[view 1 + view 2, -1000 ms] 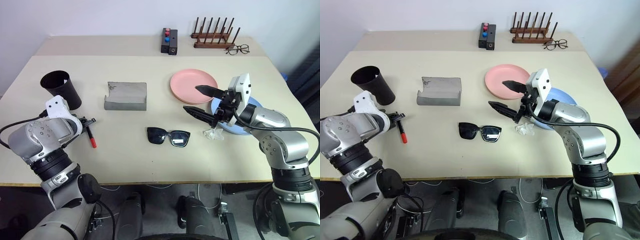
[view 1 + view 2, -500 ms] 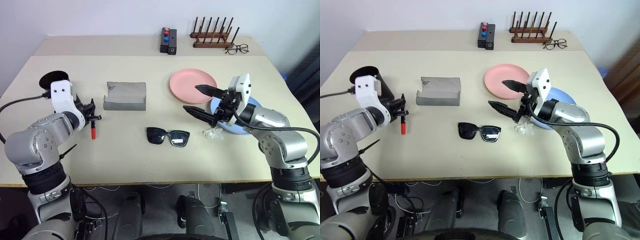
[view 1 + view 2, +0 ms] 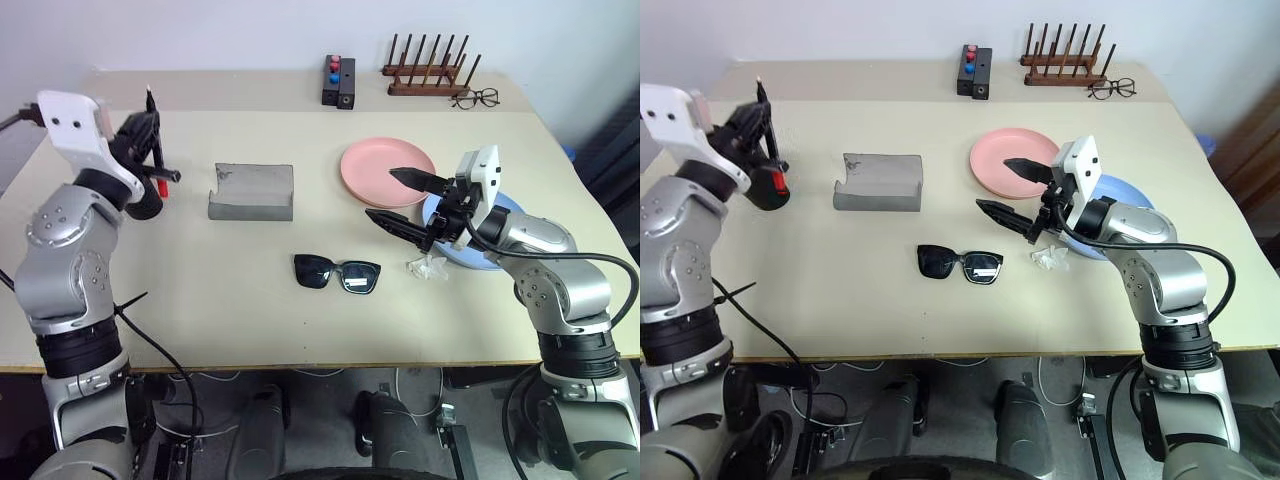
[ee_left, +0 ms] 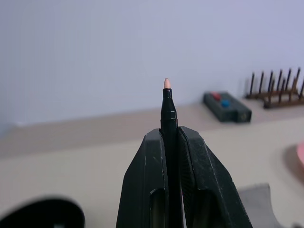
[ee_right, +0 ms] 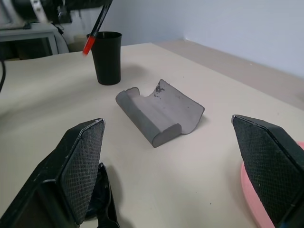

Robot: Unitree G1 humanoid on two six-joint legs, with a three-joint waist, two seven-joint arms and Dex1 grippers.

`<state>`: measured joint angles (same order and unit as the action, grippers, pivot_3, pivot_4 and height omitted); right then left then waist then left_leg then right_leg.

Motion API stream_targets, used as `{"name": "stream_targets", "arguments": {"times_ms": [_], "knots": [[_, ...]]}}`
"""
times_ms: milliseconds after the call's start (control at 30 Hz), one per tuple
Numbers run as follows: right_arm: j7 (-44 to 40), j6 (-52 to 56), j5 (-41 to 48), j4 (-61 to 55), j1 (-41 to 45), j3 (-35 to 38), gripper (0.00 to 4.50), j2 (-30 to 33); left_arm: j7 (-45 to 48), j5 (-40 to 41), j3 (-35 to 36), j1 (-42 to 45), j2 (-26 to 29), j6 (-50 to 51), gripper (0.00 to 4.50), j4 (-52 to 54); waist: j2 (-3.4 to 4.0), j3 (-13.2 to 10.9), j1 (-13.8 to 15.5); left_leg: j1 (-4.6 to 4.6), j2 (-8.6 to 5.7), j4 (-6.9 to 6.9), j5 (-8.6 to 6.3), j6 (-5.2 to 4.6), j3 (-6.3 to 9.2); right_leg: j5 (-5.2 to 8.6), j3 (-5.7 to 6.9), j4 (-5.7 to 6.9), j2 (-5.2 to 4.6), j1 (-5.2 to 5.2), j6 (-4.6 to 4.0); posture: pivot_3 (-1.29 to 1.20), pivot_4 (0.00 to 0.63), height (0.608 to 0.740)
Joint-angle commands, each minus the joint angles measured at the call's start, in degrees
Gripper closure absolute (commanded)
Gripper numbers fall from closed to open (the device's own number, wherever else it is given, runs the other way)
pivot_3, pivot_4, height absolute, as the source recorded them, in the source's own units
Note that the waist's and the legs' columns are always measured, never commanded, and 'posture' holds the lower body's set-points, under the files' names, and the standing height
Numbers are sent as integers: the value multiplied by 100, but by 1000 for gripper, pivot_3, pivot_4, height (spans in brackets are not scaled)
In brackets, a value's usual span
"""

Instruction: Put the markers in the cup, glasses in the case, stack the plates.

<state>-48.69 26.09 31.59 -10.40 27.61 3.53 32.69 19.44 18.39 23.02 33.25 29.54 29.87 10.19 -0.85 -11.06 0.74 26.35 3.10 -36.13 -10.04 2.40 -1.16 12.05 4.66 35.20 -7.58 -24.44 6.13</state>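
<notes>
Your left claw [image 4: 172, 142] pinches the marker [image 4: 167, 107] upright, red end down, beside the cup [image 5: 107, 57]; your right claw [image 3: 398, 198], spread wide, hangs far from the cup.

Both arms are silver-grey metal with black ribbed joints and loose black cables. A white block caps each wrist, behind the left claw [image 3: 152, 140] and right claw [image 3: 396, 197], both black-fingered.

Bright even light, soft faint shadows, left wrist view background blurred
</notes>
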Motion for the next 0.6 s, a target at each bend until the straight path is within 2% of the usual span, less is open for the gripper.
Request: {"name": "stream_targets", "arguments": {"times_ms": [33, 267, 600], "knots": [[34, -76, 23, -157, 88, 110, 122, -9, 13, -121, 145, 237, 278, -653, 4479, -363, 0, 0, -4, 0, 0, 0, 0, 0, 0, 0, 0, 1, 0, 0, 1, 0, 150, 740], [20, -68, 78, -204, -5, 166, 122, 35, 215, -233, 159, 684, 782, -1590, 4479, -1372, 0, 0, 6, 0, 0, 0, 0, 0, -1, -8, 0, 1, 0, 0, 15, 0, 150, 740], [-145, -66, 61, -39, 211, 106, 122, 43, 157, -306, 305, 889, 1187, -2550, 4479, -2149, 0, 0, -3, 0, 1, 3, 0, 0, -1, -9, 0, 1, 0, -1, 16, 0, 150, 740]]}}
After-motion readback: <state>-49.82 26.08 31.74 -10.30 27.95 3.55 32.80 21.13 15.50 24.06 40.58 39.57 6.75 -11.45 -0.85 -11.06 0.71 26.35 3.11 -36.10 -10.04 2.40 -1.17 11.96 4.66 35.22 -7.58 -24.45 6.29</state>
